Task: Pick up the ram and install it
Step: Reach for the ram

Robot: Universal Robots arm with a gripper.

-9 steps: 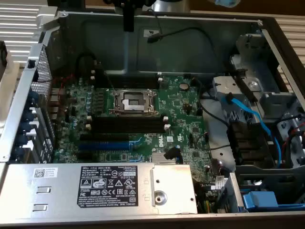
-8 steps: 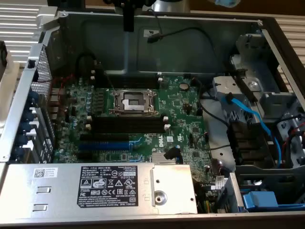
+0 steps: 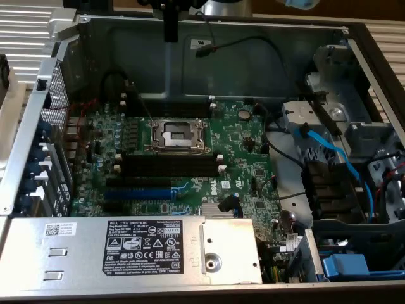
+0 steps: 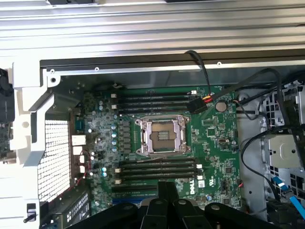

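Wrist view: gripper (image 4: 167, 191) fingers pressed together, nothing visible between them, hanging high above the black slots (image 4: 157, 169). The slots' long axis runs exterior view's left to right. No ram sits in a slot.

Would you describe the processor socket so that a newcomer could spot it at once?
Look inside the open computer case at the green motherboard. Near its middle sits the processor socket. It is the one square, silver-framed part, lying between banks of long black memory slots.
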